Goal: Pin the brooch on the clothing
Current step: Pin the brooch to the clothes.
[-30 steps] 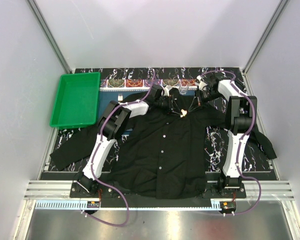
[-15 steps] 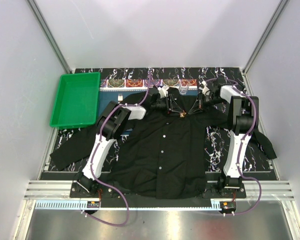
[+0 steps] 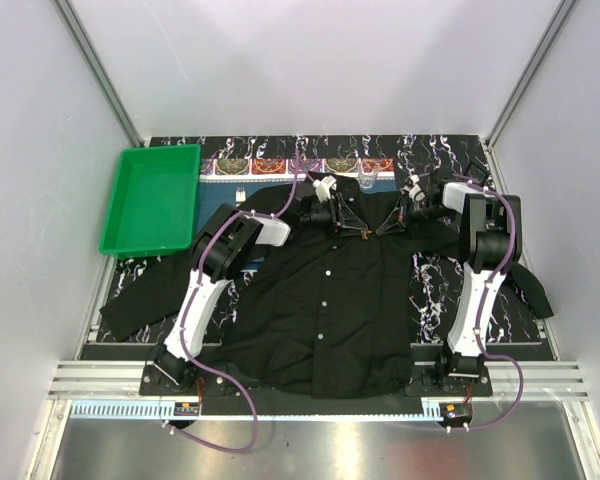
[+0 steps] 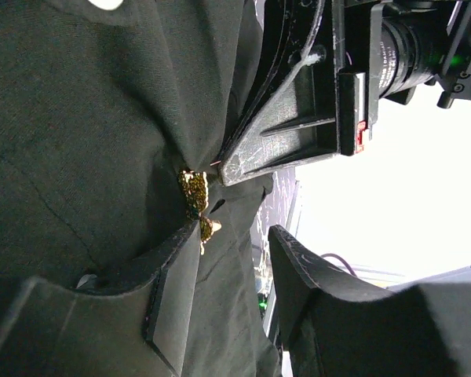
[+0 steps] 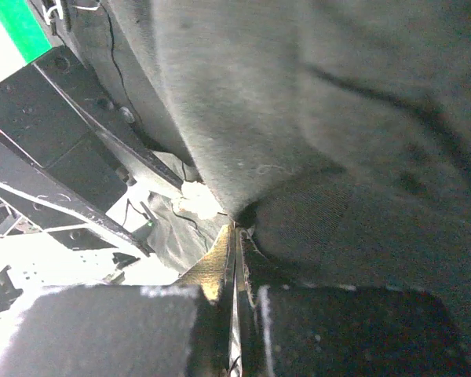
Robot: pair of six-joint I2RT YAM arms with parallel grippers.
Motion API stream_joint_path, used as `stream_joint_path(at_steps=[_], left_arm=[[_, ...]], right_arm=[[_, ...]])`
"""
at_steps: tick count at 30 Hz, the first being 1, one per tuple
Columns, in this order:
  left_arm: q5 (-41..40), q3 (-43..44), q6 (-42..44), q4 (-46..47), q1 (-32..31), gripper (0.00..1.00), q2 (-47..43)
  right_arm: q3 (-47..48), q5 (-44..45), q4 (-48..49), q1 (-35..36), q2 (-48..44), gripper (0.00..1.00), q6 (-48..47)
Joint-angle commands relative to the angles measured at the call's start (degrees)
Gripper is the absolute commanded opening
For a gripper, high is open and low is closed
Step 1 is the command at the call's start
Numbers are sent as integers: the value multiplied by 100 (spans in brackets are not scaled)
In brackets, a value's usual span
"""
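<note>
Grey walls enclose one marbled bench (image 3: 428, 285) bearing one black shirt (image 3: 320, 310) and one green tray (image 3: 152, 198). One brooch (image 4: 194, 191), against the shirt at upper centre, is gripped by the closed right pincer (image 5: 235, 236); the left pincer (image 4: 235, 236) is held open.

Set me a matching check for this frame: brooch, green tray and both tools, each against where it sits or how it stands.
Things:
1. brooch
2. green tray
3. left tool
4. right tool

Places or states:
A. fingers closed together
B. far left in the top view, away from the collar
C. fingers apart
D. on the shirt near the collar, between the two tool tips

Pairs: 1-D, 2-B, 3-C, 4-A
</note>
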Motion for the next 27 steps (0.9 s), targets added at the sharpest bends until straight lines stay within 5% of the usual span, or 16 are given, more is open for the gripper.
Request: stream_joint_path(at_steps=[1,16,27], left_arm=[[-286,-316,-27,101,40,46,-278],[-567,-396,202,-257,-30,47,-410],[-1885,-625,1036,-917,-135,48,-1007]], right_arm=[[-239,-200,425,-95,-492,0,575],[-688,-340,1058,-192,-686,0,1174],[-750,335,944,-209,-572,0,1113]])
